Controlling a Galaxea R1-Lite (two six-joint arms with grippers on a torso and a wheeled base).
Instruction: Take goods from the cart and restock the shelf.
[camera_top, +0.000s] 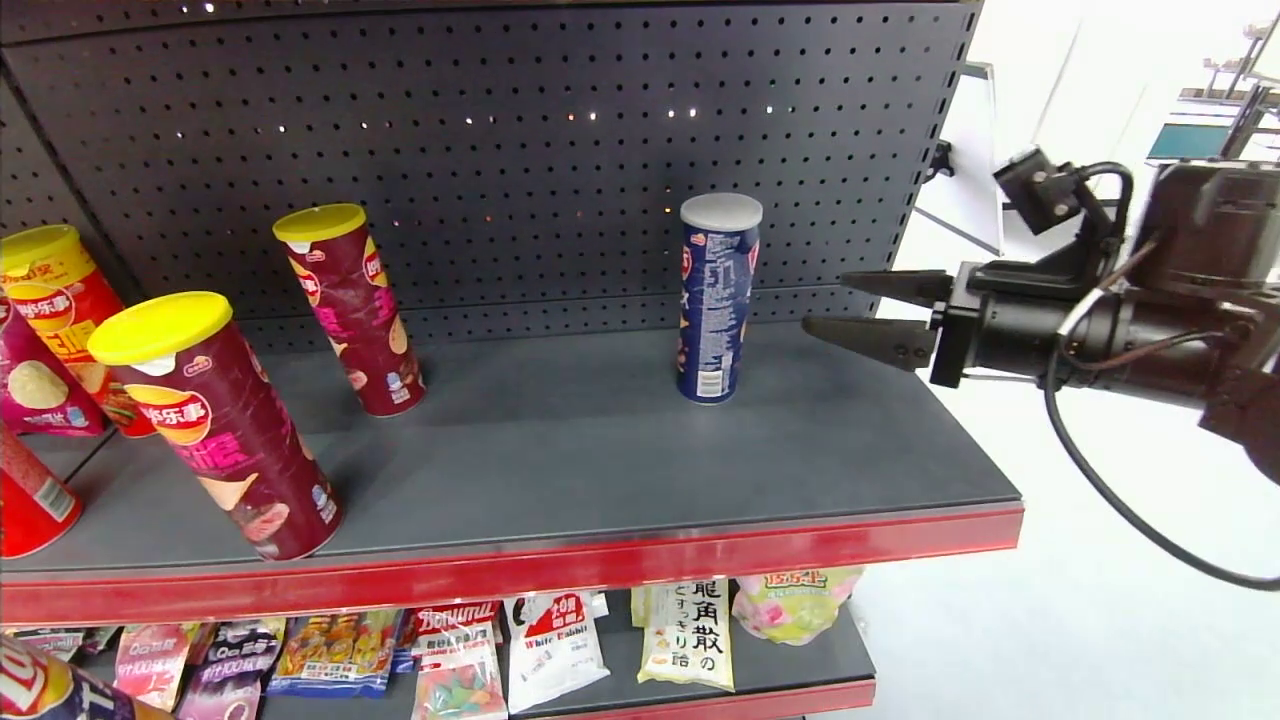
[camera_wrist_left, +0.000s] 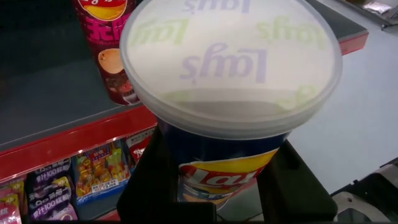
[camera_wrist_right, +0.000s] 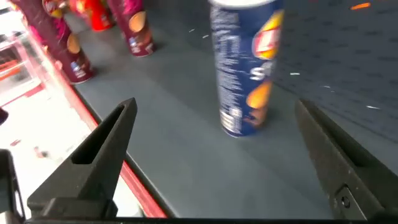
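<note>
A blue chip can (camera_top: 718, 300) with a grey lid stands upright on the dark shelf deck (camera_top: 600, 450), right of the middle. My right gripper (camera_top: 825, 304) hangs level with it just to its right, open and holding nothing. In the right wrist view the same blue can (camera_wrist_right: 245, 68) stands a little beyond the spread fingers (camera_wrist_right: 93, 162), apart from them. My left gripper (camera_wrist_left: 224, 193) is shut on a second blue chip can (camera_wrist_left: 230, 62) with a translucent white lid, held in front of and below the shelf's red front edge (camera_wrist_left: 74, 140).
Two maroon cans with yellow lids (camera_top: 350, 310) (camera_top: 215, 420) stand on the deck's left half, and more red cans (camera_top: 60, 300) at the far left. A black pegboard (camera_top: 500, 130) backs the shelf. Snack bags (camera_top: 560, 650) fill the shelf below. The deck ends at the right (camera_top: 1000, 490).
</note>
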